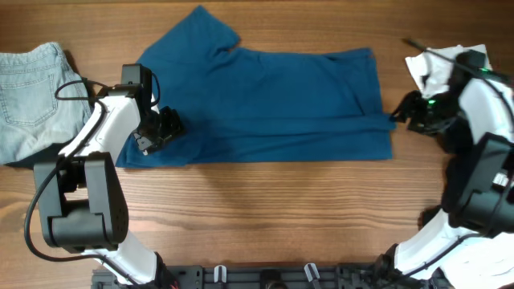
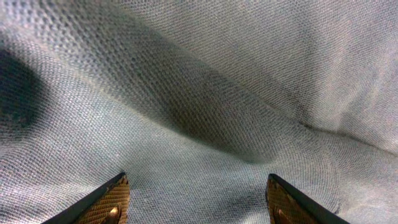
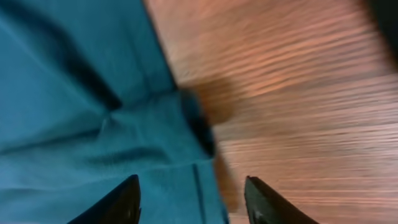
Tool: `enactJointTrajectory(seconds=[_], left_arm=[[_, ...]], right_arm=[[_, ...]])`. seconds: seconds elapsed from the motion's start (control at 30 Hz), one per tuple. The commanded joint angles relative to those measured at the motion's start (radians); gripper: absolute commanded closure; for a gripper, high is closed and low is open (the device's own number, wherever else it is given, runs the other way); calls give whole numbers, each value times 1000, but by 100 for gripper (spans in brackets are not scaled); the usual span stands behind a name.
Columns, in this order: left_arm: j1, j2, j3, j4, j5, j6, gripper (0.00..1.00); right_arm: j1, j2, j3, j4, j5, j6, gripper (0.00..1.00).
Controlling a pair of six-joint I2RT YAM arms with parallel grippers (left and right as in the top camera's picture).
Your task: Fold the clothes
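Since the T-shirt (image 1: 273,104) is lying left-to-right, I am hovering my left hand (image 1: 166,128) and right hand (image 1: 399,112), both released, at its ends.

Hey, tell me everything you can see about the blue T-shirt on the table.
The blue T-shirt is a plain, deep-blue garment of soft knit cloth. It lies flat on the wooden table, stretched left to right and seemingly folded lengthwise, with shallow wrinkles. One short sleeve sticks out on the far side at its left end. The left gripper, open, sits over its left end. The right gripper, also open, is at its right edge. Whether either touches the cloth is unclear.
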Motion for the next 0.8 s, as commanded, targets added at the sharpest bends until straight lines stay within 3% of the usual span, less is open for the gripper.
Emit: enactJointTrajectory(seconds=[0.0,0.1,0.27,0.33,0.47,0.7,0.73,0.77], left_arm=[[-5,7,4,1,13,-3,29],[-5,7,4,2,13,-3,29],[-5,7,4,3,13,-3,29],[-5,7,4,3,13,-3,29],[-5,7,4,3,13,-3,29],[-5,7,4,4,13,-3,30],[-5,7,4,7,13,-3,30],[-5,7,4,7,13,-3,30]], right_arm=[[47,-22,-49,6,78,50,44],[75,-13,-79,28,61,148,47],[98,-13,-107,121,21,193,57],[104,-12,-123,176,22,225,64],[104,-12,-132,209,21,262,96],[90,-13,-110,419,-24,433,94],[89,-13,-110,454,-29,457,82],[89,-13,-110,472,-32,456,78]])
